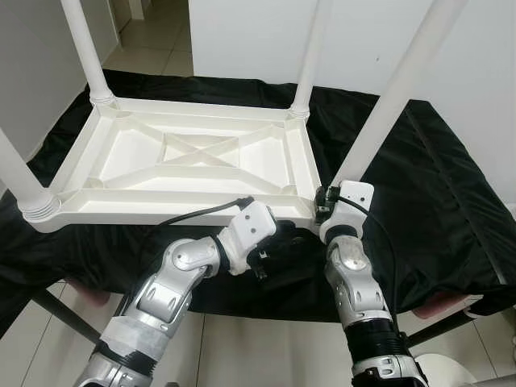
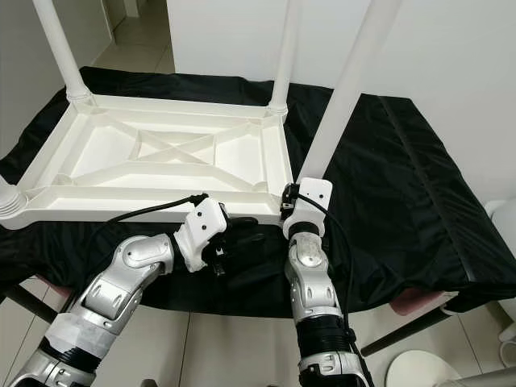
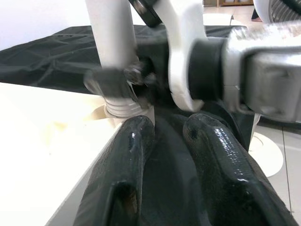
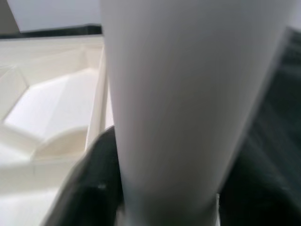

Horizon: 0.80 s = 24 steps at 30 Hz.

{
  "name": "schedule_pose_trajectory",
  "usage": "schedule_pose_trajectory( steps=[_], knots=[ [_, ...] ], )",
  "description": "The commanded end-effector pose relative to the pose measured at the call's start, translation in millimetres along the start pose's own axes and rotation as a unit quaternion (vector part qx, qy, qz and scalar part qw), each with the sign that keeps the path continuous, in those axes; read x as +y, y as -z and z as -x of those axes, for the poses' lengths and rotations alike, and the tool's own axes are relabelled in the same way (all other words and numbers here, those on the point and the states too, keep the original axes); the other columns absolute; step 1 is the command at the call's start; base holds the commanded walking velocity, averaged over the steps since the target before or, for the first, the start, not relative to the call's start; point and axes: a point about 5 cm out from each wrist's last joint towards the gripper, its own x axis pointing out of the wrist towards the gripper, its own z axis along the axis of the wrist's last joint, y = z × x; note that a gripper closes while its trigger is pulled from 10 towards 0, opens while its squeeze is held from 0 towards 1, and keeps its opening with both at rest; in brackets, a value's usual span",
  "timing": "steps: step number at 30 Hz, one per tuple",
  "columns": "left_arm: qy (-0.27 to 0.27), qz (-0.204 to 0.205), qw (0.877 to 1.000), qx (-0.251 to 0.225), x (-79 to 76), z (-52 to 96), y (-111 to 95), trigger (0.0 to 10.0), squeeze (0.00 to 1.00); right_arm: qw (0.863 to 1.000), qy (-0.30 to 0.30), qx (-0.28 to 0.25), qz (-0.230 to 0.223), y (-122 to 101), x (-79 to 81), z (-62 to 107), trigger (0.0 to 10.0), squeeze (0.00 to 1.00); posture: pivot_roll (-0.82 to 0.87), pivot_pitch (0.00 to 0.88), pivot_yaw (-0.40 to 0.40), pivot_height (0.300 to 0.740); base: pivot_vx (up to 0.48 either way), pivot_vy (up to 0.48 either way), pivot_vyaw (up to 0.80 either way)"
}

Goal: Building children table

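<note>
- Two silver arms rise from the bottom of the frame and meet at the near right corner of the white plastic table top (image 1: 185,161), which lies upside down across the left and centre.
- Left arm bends at the elbow lower left, forearm slanting up to the right; left gripper (image 1: 278,246) sits low at the table's near edge, just left of the right wrist. In its wrist view the two glossy black fingers (image 3: 127,160) lie close together, a narrow gap between, nothing held.
- Right arm stands nearly upright at centre right; right gripper (image 1: 324,205) is at the base of the near right leg (image 1: 395,97). In its wrist view dark fingers flank the leg on both sides, closed around it.
- Four smooth, tapered white legs stand up from the corners; the near left leg (image 1: 20,181) has a ribbed collar at its base.
- Underside is ribbed, with a crossed brace in the middle.
- Creased black cloth (image 1: 435,185) lies beneath, spreading bare to the right; its near edge hangs over pale floor tiles (image 1: 266,355).
</note>
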Motion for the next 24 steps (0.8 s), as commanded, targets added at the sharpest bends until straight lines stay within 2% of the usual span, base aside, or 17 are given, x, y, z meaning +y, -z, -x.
schedule_pose_trajectory(
  steps=[1, 5, 6, 7, 9, 10, 11, 12, 14, 16, 24],
  knots=[
    [-0.050, -0.001, 0.999, 0.001, 4.8, -0.4, 2, 10.0, 0.00, 1.000, -0.004, 0.016, 0.002, 10, -11.4, 3.5, 10.0, 1.00, 0.01, 0.028, -0.064, 0.740, 0.000, 0.000, 0.00],
    [-0.051, -0.007, 0.999, 0.002, 5.4, 0.3, 3, 10.0, 0.00, 0.999, -0.034, 0.011, 0.013, 8, -16.8, 3.1, 10.0, 1.00, 0.01, 0.024, -0.064, 0.740, 0.000, 0.000, 0.00],
    [-0.051, -0.009, 0.999, 0.003, 5.5, 0.4, 3, 10.0, 0.00, 0.999, -0.039, 0.013, 0.017, 7, -19.4, 2.8, 10.0, 0.84, 0.01, 0.023, -0.064, 0.740, 0.000, 0.000, 0.00],
    [-0.050, -0.012, 0.999, 0.005, 5.4, 0.4, 4, 10.0, 0.00, 0.999, -0.046, 0.017, 0.020, 8, -21.8, 2.6, 10.0, 0.09, 0.01, 0.023, -0.064, 0.740, 0.000, 0.000, 0.00],
    [-0.049, -0.015, 0.999, 0.007, 5.3, 0.4, 4, 10.0, 0.00, 0.998, -0.052, 0.024, 0.022, 8, -23.7, 2.7, 10.0, 0.09, 0.01, 0.023, -0.064, 0.740, 0.000, 0.000, 0.00],
    [-0.048, -0.016, 0.999, 0.007, 5.0, 0.2, 4, 10.0, 0.00, 0.996, -0.080, 0.023, 0.029, 8, -26.8, 2.7, 10.0, 0.00, 0.01, 0.020, -0.062, 0.740, 0.000, 0.000, 0.00],
    [-0.048, -0.016, 0.999, 0.007, 5.0, 0.2, 4, 10.0, 0.00, 0.996, -0.080, 0.023, 0.029, 8, -26.8, 2.7, 10.0, 0.00, 0.01, 0.020, -0.062, 0.740, 0.000, 0.000, 0.00],
    [-0.047, -0.017, 0.999, 0.006, 4.9, -0.2, 4, 10.0, 0.00, 0.990, -0.131, 0.025, 0.042, 8, -31.4, 3.0, 10.0, 0.00, 0.00, 0.017, -0.061, 0.740, 0.000, 0.000, 0.00],
    [-0.047, -0.017, 0.999, 0.005, 5.0, -0.4, 4, 10.0, 0.00, 0.988, -0.144, 0.026, 0.044, 8, -32.7, 3.2, 10.0, 0.00, 0.00, 0.017, -0.061, 0.740, 0.000, 0.000, 0.00],
    [-0.046, -0.018, 0.999, 0.004, 5.0, -1.9, 4, 10.0, 0.00, 0.975, -0.209, 0.015, 0.070, 7, -33.5, 3.7, 10.0, 0.00, 0.00, 0.017, -0.058, 0.740, 0.000, 0.000, 0.00],
    [-0.041, -0.020, 0.999, -0.001, 4.3, -5.2, 2, 10.0, 0.00, 0.962, -0.262, 0.009, 0.082, 2, -37.8, -1.7, 10.0, 0.00, 0.00, 0.011, -0.054, 0.740, 0.000, 0.000, 0.00]
  ],
)
